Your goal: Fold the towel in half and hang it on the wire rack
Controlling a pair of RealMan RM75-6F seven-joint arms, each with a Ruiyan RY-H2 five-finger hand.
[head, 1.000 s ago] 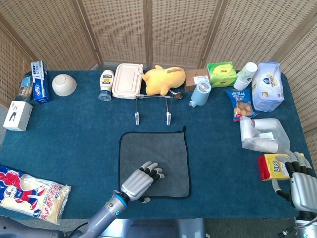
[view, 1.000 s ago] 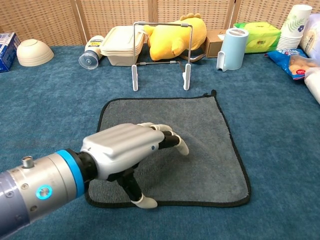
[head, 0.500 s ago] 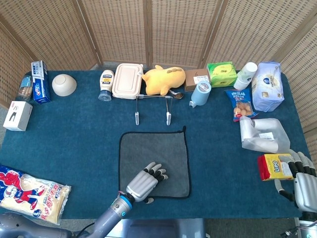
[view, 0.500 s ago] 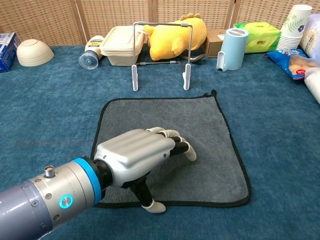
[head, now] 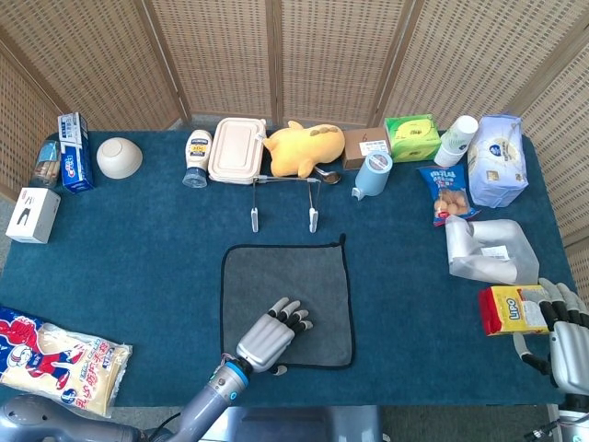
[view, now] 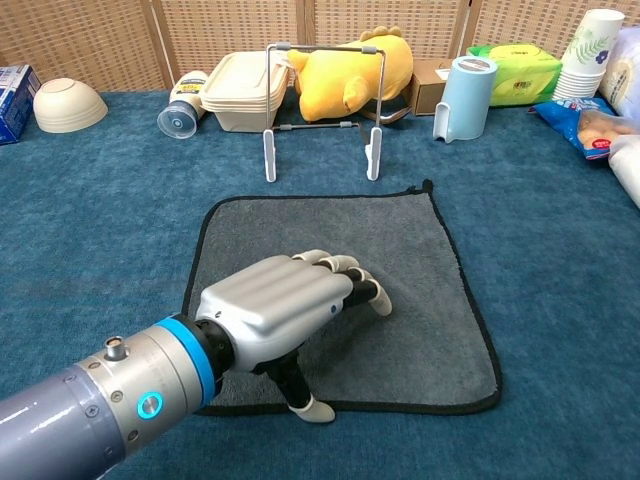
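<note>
Two hands in view. Left hand: fingers extended and slightly apart, lying palm-down on the flat grey microfibre towel with black edging; thumb reaching down to the towel's near hem; nothing gripped. In the head view the same left hand lies over the towel's near-left part. Right hand: at the desk's near right corner, fingers loosely parted, holding nothing, just beside a yellow rectangular snack box.

Towel: spread unfolded at the middle of the blue-carpeted desk, hang loop at its far right corner.

White wire rack with two upright feet: standing beyond the towel's far edge, apart from it, bare.

Behind the rack: cream lidded food container, yellow plush toy, lying mayonnaise bottle, light blue cylindrical holder, green tissue pack.

Far left: cream upturned bowl.

Near left corner: printed snack bag.

Right side: clear plastic bag of white rolls.
</note>
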